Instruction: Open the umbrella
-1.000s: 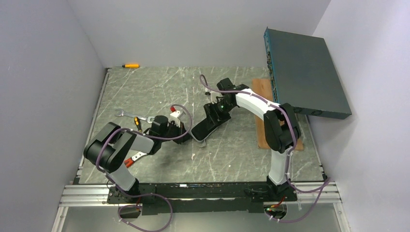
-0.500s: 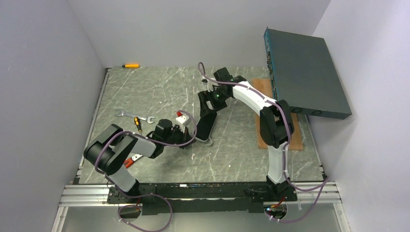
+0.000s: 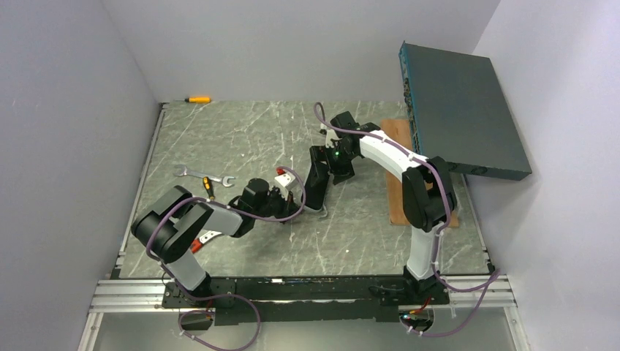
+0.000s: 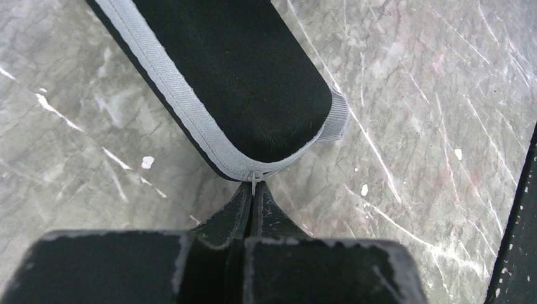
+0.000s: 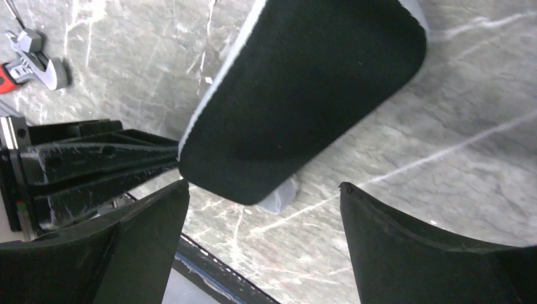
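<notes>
— Fingers [image 4: 269,212] first! We see the left gripper [image 4: 252,197] squeezed tight, with no gap between its tips.
— What do we see it holding?
— We see a tiny silver zip tab [image 4: 254,182] pinched in those tips. The tab hangs from the near end of the umbrella [image 4: 234,76].
— What does the umbrella look like to us?
— We see a short black bundle, folded up. It has a grey zip strip [image 4: 183,107] along its edge and a little grey loop [image 4: 337,117] at the corner. It lies about in the middle of the grey marble table [image 3: 241,139].
— Now the right gripper [image 5: 264,190]. Do we see it holding anything?
— No. We see its two fingers spread wide apart. The round end of the bundle shows in the gap between them, and we see neither finger pressing on it.
— From above, where do we find the two grippers?
— We find the left one just left of the bundle's near end. We find the right one by its far end.
— What else do we see farther out?
— To the left we see a silver wrench [image 3: 205,175] with a small orange and black screwdriver [image 3: 208,186] just beside it. Way off in the far left corner we see a yellow screwdriver [image 3: 197,99]. On the right we see a brown board [image 3: 392,197] lying flat, and a big dark teal box [image 3: 464,110] up by the right wall.
</notes>
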